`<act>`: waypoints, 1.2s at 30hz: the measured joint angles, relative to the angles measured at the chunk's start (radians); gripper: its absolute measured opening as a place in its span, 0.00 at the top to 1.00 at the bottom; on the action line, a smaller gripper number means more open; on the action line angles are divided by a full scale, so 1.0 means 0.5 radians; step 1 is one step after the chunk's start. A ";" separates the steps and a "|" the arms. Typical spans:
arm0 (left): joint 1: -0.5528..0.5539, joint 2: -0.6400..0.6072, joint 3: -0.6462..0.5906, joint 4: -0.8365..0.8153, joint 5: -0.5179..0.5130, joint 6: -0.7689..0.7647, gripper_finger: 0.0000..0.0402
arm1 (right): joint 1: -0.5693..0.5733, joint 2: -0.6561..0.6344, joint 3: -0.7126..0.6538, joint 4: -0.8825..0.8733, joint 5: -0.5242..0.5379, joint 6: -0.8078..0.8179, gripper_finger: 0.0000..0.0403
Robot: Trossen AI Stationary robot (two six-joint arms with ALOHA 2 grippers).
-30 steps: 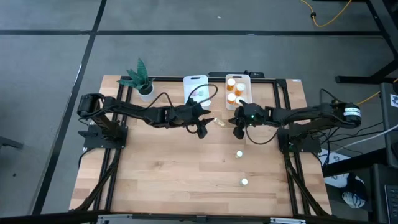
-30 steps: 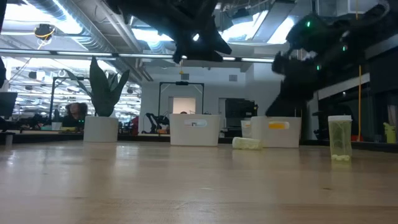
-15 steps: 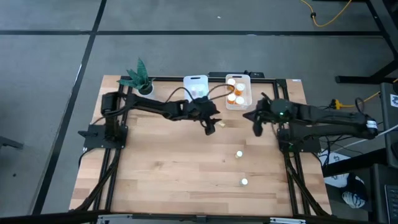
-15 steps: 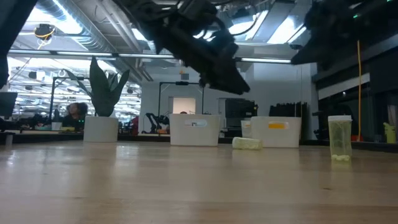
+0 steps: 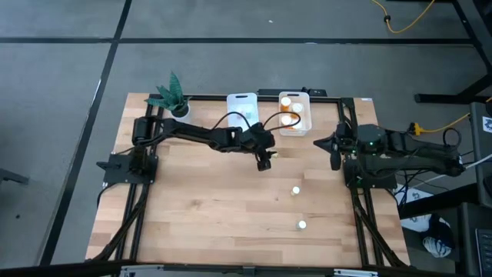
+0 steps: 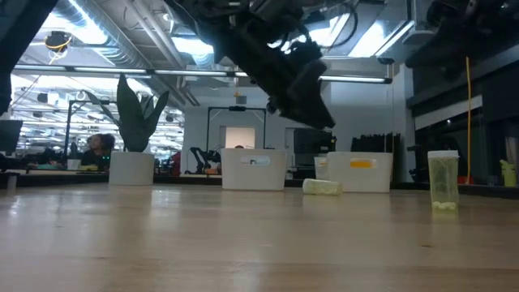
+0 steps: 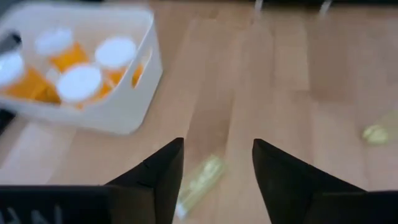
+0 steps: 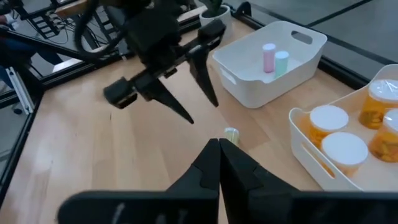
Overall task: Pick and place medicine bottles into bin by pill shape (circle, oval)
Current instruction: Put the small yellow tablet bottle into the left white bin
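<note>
A small pale bottle [image 7: 199, 177] lies on its side on the wood a little in front of the bins; it also shows in the low view [image 6: 323, 186]. My left gripper [image 7: 217, 146] hangs open above it, a finger to each side, clear of it [image 6: 318, 120]. Two more pale bottles [image 5: 295, 190] [image 5: 301, 225] stand upright nearer the front. Orange bottles with white caps [image 7: 78, 81] stand in the right bin [image 5: 294, 115]. My right gripper [image 8: 214, 146] is shut and empty, pulled back to the table's right edge [image 5: 335, 158].
The left white bin [image 8: 273, 59] holds a pink and a greenish bottle. A potted plant [image 5: 173, 96] stands at the far left corner. Open wood lies across the table's near half around the two standing bottles.
My left gripper has gone toward the table's right and down, tipping forward over the lying bottle. My right gripper has drawn back from beside the bins toward the table's right edge and risen, staying shut. The bottles have not moved.
</note>
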State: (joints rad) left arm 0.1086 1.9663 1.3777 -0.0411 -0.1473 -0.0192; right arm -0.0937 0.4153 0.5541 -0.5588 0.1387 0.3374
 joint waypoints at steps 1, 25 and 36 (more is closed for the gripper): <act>0.010 0.000 0.000 -0.047 0.014 -0.008 0.53 | 0.000 0.000 0.000 -0.008 -0.001 0.002 0.99; 0.203 0.272 0.004 -0.073 0.257 0.224 0.40 | 0.000 0.025 -0.067 -0.029 0.001 0.005 0.99; 0.215 0.274 0.002 -0.076 0.383 0.332 0.40 | 0.000 0.026 -0.182 -0.018 0.000 0.128 0.99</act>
State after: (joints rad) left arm 0.2161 2.1033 1.3788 -0.0791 0.0439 0.1469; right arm -0.0937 0.4282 0.4629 -0.5678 0.1387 0.4016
